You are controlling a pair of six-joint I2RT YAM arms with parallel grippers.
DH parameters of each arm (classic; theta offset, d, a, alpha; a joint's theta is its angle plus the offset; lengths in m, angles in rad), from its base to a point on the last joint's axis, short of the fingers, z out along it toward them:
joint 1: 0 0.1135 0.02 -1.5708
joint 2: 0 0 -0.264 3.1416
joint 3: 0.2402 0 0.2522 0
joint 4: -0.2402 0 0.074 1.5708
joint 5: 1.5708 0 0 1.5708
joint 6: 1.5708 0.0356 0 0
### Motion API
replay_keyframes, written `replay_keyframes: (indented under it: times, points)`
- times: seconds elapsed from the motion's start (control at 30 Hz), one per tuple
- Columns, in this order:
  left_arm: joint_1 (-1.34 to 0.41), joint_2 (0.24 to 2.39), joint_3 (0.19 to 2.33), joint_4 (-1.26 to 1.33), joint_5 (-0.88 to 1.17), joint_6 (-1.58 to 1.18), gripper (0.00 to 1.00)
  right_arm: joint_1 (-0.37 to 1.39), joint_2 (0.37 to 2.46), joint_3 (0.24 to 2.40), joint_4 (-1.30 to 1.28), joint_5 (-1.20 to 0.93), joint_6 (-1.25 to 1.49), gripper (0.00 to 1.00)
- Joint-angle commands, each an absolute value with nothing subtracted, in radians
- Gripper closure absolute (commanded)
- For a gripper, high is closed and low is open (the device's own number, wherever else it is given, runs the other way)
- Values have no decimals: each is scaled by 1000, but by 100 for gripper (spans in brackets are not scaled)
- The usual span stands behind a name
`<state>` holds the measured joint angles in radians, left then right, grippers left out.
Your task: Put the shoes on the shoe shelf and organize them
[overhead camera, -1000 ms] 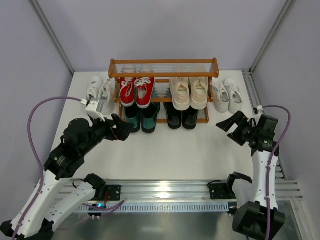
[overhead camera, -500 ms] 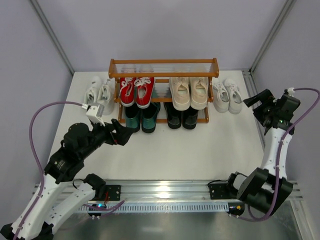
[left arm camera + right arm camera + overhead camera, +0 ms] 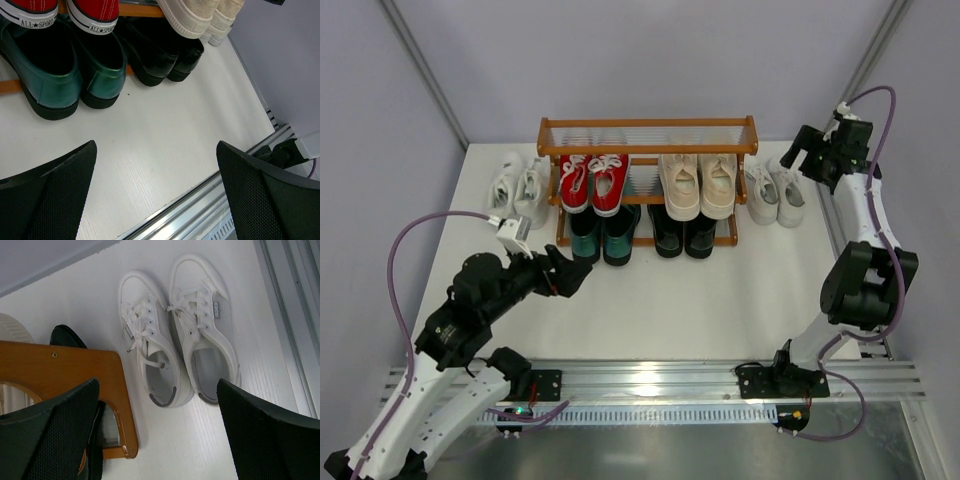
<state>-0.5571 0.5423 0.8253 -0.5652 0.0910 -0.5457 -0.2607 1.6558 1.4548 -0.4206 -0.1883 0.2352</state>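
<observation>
The left pincer gapes wide and empty, hovering over the worktop before the green loafers on the bottom tier. One white pair stands left of the shelf. The second white pair stands right of it, near the right pincer, which is equally wide and holds nothing.

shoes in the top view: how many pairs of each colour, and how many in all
red sneakers: 1 pair
beige sneakers: 1 pair
dark green loafers: 1 pair
black loafers: 1 pair
white sneakers: 2 pairs, one on the table at each end of the shoe shelf
total: 6 pairs, 12 shoes
</observation>
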Motion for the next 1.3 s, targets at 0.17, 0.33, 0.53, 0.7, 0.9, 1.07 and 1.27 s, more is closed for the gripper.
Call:
replay_keyframes:
  times: [0.17,0.33,0.53,0.7,0.9,1.07,1.27]
  points:
    - [-560,463,811,-557,74,-565,0,-258,1854,1630,-477,-188,72,0]
    - [-560,446,808,-578,54,-552,0,-226,1928,1638,-494,-183,28,2]
    - [-560,448,811,-583,51,-555,0,-175,1997,1635,-508,-152,18,4]
    - [-560,437,811,-609,37,-555,0,-170,2023,1618,-495,-83,35,6]
    - [-560,423,811,-623,26,-555,0,-205,2034,1602,-499,-5,113,15]
    - [-560,420,815,-630,26,-557,0,-242,1991,1493,-413,-37,155,14]
    - [-560,433,810,-637,34,-560,0,-293,1956,1451,-339,-277,207,7]
